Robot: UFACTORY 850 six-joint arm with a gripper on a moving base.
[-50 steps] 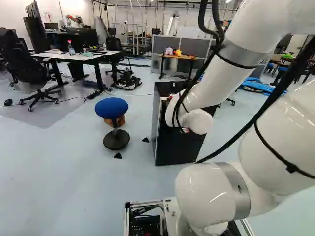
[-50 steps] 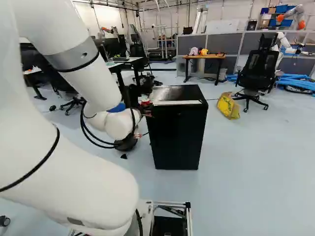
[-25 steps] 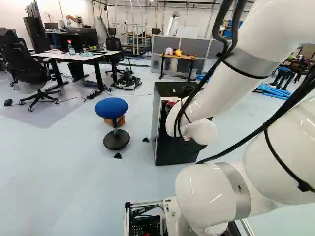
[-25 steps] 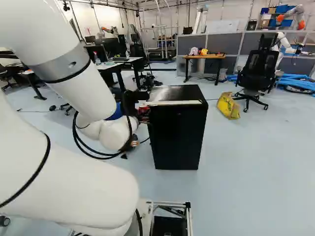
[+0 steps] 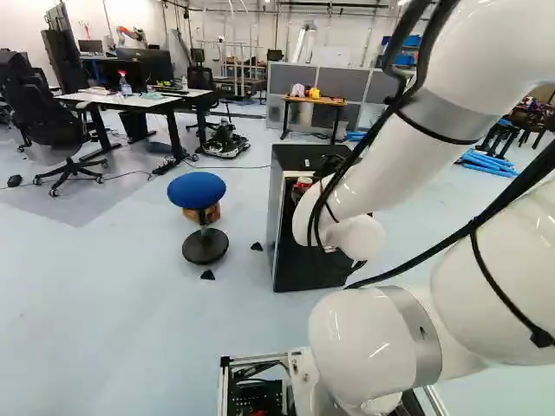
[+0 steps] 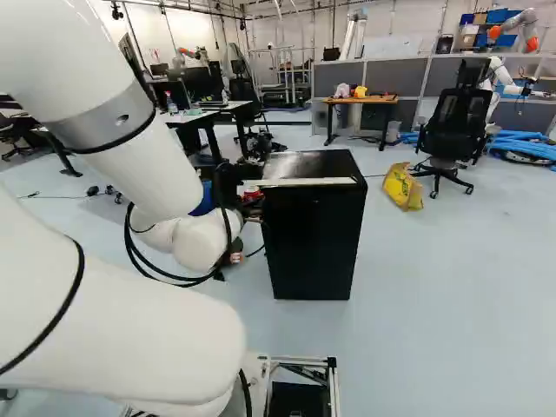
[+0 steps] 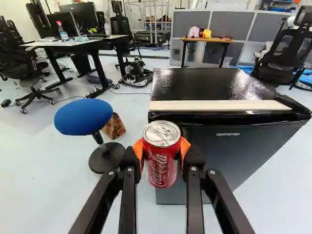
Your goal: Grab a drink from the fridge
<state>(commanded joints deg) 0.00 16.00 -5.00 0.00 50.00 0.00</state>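
Centrally, in the wrist view, my jaws are closed on the red can (image 7: 161,161), whose silvery top shows, one orange pad (image 7: 138,155) against its side at nine o'clock and the other at three. The can is thus in my grasp, near the fridge (image 7: 209,92), which stands ahead at twelve to one o'clock, a pale strip (image 7: 214,105) along its front top edge. Whether the can touches it, I cannot tell. The right base view shows the can at about ten o'clock from the fridge's middle; in the left base view my white arm (image 5: 381,178) partly covers the fridge.

From my jaws, the blue-seated stool (image 7: 83,117) stands at ten o'clock, a small brown box (image 7: 114,126) just beside it. The white desk (image 7: 83,43) lies farther off at eleven, bearing a spray bottle (image 7: 63,33); the wooden desk (image 7: 207,40), with two small toys on it, stands beyond the fridge. In the right base view, a yellow bag (image 6: 403,187) and a black chair (image 6: 456,130) lie at about two o'clock from the fridge.
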